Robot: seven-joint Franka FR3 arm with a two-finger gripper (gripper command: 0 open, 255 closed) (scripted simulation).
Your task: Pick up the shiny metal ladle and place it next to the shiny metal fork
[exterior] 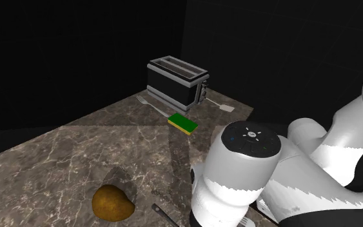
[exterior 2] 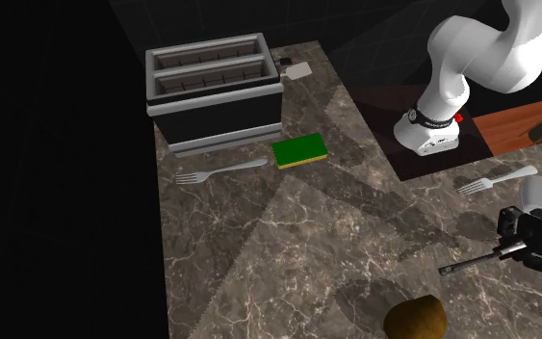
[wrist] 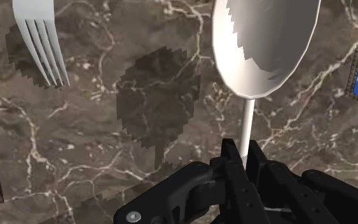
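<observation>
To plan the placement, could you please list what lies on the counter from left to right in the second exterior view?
Fork by the toaster, green sponge, brown round object, second fork.

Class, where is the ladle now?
In the wrist view, the ladle is clasped by its handle in the jaws, above the counter, beside the fork.

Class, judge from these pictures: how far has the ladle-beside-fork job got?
Done: the gripper is shut on the ladle. In hand: it appears lifted over the counter, near the fork. Left: setting it down beside the fork and letting go.
</observation>
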